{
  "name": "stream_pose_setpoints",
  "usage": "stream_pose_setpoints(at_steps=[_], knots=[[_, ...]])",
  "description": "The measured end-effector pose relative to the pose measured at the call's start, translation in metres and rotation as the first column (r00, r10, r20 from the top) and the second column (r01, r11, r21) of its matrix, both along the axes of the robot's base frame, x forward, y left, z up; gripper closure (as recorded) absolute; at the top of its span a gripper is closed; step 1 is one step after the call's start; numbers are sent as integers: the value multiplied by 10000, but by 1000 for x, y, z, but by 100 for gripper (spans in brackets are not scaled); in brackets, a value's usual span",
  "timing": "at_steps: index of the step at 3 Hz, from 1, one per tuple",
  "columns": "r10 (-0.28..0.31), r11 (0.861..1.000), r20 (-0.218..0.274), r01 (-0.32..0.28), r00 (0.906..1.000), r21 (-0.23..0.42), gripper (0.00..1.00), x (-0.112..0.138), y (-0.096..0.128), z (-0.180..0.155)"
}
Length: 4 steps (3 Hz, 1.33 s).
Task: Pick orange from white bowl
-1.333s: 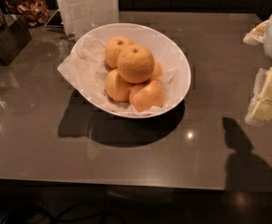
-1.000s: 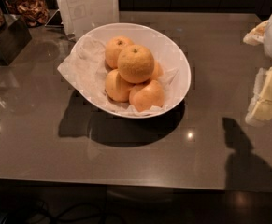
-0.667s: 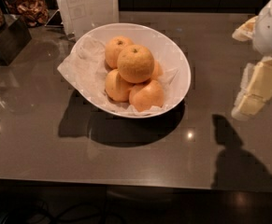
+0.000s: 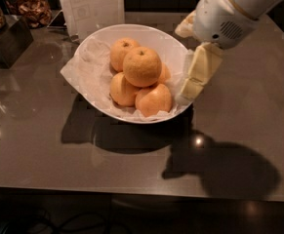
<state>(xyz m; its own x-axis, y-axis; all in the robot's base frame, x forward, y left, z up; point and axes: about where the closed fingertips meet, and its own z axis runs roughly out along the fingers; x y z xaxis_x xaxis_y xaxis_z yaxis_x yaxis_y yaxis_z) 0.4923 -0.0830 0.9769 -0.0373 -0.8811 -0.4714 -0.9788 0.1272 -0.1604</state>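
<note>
Gripper (image 4: pixel 190 50) at right rim of white bowl (image 4: pixel 146 29), fingers spread, empty. Orange (image 4: pixel 142 66) just left of it, topping the pile. Descend from above, straddle squarely (smaller oranges (image 4: pixel 153 100) may roll), then close

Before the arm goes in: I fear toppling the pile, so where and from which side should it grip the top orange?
Probably across the widest middle of the orange, from above: it crowns the pile in the white bowl, upper half exposed, other oranges crowding underneath. The gripper, open, is by the bowl's right rim.
</note>
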Motion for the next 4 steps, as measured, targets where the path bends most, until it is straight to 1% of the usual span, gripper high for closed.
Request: stream_pose_setpoints(at_steps=[1, 2, 3, 4], knots=[[36, 10000, -49, -36, 10000, 83, 0, 1, 2, -1], [-105, 9948, 60, 99, 9999, 1012, 0, 8, 12, -9], [-23, 9734, -112, 48, 9999, 2292, 0, 30, 43, -27], [-121, 9474, -383, 237, 9992, 3192, 0, 47, 64, -44]])
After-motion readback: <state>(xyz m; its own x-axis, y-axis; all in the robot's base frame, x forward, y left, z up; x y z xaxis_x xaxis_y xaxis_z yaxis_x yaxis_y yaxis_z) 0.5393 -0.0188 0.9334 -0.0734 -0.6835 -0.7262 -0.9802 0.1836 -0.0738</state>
